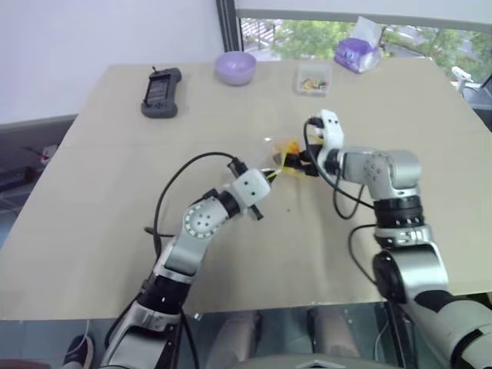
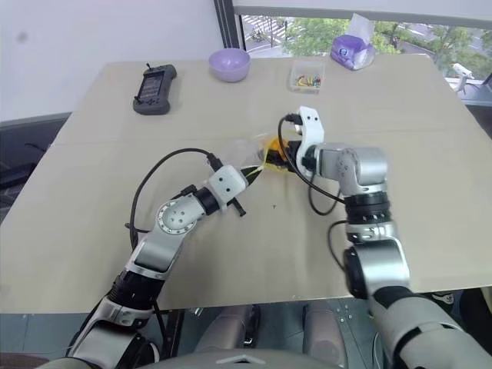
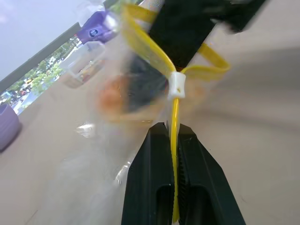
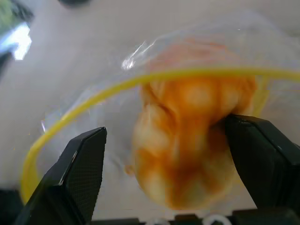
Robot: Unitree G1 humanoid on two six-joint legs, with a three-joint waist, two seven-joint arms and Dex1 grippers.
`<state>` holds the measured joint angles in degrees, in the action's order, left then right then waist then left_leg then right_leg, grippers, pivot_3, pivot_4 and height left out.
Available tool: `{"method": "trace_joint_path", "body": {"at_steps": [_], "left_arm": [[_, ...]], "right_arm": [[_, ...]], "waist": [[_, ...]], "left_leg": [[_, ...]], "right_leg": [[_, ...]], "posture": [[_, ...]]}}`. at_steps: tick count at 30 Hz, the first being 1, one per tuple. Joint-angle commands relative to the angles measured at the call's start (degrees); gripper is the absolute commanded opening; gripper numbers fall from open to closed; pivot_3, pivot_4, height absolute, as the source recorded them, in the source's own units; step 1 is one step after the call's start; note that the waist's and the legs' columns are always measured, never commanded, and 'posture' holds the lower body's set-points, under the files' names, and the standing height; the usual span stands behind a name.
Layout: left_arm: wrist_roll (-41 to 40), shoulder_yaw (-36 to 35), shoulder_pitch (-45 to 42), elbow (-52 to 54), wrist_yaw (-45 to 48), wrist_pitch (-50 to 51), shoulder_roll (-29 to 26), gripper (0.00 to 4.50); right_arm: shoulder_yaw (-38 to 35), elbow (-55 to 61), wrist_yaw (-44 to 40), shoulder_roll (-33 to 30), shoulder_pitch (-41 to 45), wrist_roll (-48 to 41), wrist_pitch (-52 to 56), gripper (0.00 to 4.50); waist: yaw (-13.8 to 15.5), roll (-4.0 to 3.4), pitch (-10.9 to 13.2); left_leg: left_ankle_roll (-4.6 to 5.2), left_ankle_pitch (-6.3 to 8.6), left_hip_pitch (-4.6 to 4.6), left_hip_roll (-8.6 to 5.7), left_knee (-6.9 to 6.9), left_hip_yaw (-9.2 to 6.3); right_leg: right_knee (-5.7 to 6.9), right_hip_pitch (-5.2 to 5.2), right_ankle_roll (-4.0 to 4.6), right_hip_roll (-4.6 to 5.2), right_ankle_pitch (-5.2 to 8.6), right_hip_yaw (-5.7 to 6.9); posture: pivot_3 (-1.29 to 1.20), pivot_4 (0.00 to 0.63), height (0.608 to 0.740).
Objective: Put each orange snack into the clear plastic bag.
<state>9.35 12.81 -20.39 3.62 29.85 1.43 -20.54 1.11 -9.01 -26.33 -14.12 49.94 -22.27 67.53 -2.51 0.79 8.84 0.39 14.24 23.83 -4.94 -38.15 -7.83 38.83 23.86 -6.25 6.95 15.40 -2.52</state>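
The clear plastic bag (image 1: 270, 156) lies mid-table with its yellow seal strip (image 3: 174, 123) pulled up into an open loop. My left gripper (image 3: 173, 137) is shut on that strip, holding the mouth up. The orange snack (image 4: 187, 140), orange-yellow and rounded, sits inside the bag mouth, past the yellow rim (image 4: 93, 101). My right gripper (image 4: 164, 133) is at the mouth, its fingers spread wide to either side of the snack. The right-hand pad (image 4: 262, 159) is close against the snack and the other pad stands clear of it. From above, the snack (image 1: 290, 147) shows between both grippers.
A black handheld device (image 1: 161, 94) lies at the table's far left. A purple bowl (image 1: 235, 67), a small clear box of colourful bits (image 1: 313, 81) and a purple packet (image 1: 355, 52) line the far edge. Bare tabletop (image 1: 92, 200) surrounds the bag.
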Motion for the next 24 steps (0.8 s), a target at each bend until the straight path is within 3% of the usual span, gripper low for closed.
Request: {"method": "trace_joint_path", "body": {"at_steps": [1,10,15,20,24], "left_arm": [[-0.32,-0.79,-0.99,0.48,-0.69,-1.37,0.11,0.0],[-0.46,-0.93,-0.95,0.25,-0.75,-1.46,0.17,0.0],[-0.51,-0.99,-0.94,0.11,-0.66,-1.6,0.18,0.0],[-0.54,-1.04,-0.53,0.16,-0.6,-1.55,0.47,0.0],[-0.42,-1.07,-0.63,0.15,-0.51,-1.47,0.66,0.0]], "right_arm": [[4.82,6.39,-5.78,-3.92,-1.16,-0.63,-1.88,4.33],[11.56,14.35,-21.27,-19.37,-5.32,0.68,-12.76,4.33],[16.37,19.83,-37.22,-37.27,-12.85,5.85,-27.48,4.33],[20.34,7.37,-26.72,-34.78,-10.77,20.26,-39.48,4.33],[21.45,3.2,-22.6,-29.86,-10.07,26.06,-45.45,4.33]], "waist": [[-0.06,0.0,0.0],[0.44,0.02,0.01],[1.14,0.03,0.03],[0.06,0.04,0.03],[0.05,0.04,0.03]], "left_leg": [[0.0,0.0,0.0,0.0,0.0,0.0],[0.01,0.0,0.0,-0.01,-0.02,0.0],[0.03,0.02,0.02,-0.03,-0.01,-0.07],[0.03,0.02,-0.17,0.0,-0.02,0.11],[0.0,0.0,-0.12,0.07,0.0,0.09]], "right_leg": [[0.0,0.0,0.0,0.0,0.0,0.0],[-0.04,-0.04,0.0,0.02,0.0,0.02],[-0.2,-0.12,-0.02,0.02,0.01,0.15],[-0.12,-0.2,-0.04,-0.06,-0.01,0.02],[-0.04,-0.09,-0.03,-0.1,0.0,0.0]], "posture": [[0.0,0.15,0.74],[0.0,0.15,0.74],[0.0,0.15,0.74],[0.0,0.15,0.74],[0.0,0.15,0.74]]}}
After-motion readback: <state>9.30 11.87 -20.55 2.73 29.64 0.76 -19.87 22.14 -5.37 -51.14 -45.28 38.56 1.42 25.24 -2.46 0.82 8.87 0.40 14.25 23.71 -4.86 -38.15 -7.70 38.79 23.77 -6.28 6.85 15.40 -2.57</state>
